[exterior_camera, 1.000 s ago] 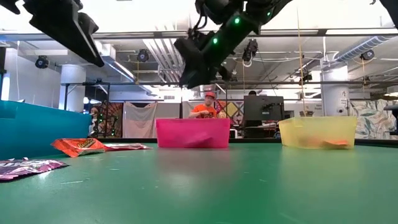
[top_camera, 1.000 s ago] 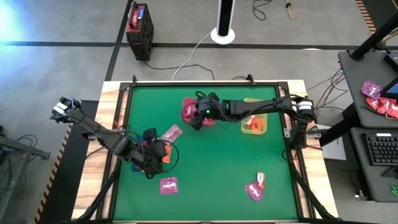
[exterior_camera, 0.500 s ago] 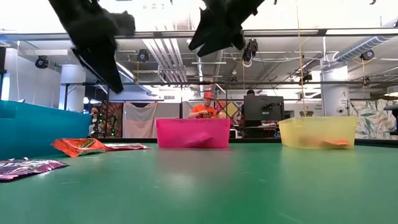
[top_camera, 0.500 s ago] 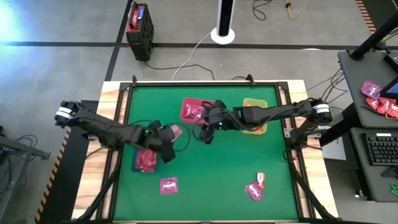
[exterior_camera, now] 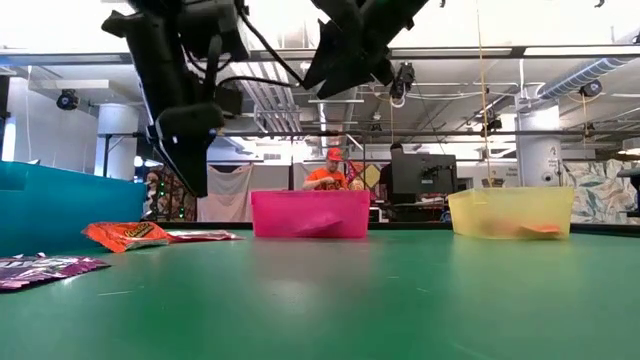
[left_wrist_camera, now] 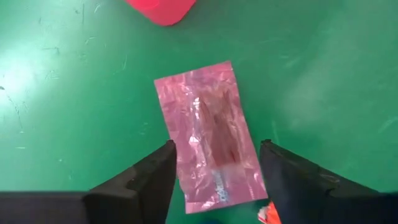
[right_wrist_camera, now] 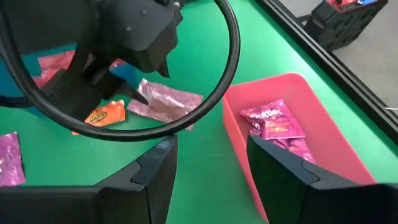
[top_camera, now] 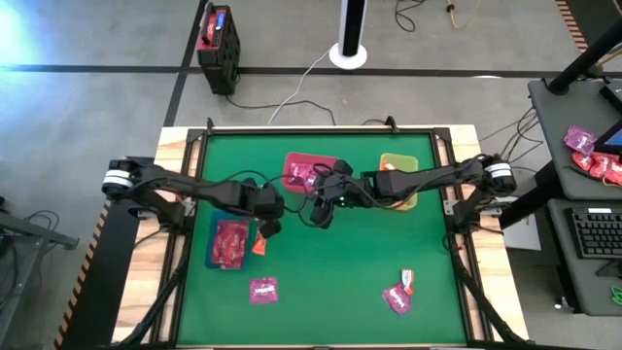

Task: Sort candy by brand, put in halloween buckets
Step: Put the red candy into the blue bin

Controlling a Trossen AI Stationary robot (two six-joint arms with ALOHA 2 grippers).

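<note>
High view: we are seeing the left gripper hovering between the dark blue bin and the pink-red bin; the right gripper is hanging just beside the pink-red bin.

Low view: both grippers are hanging above the table.

Left wrist view: the fingers are standing open, straddling a pink packet without touching it.

Right wrist view: the fingers are standing apart, gripping nothing; pink candy is lying in the pink-red bin.

Shiny, crinkly pink candy packet between dark matt fingers. Smooth plastic pink bin nearby. Flat, dull green table underneath.
</note>
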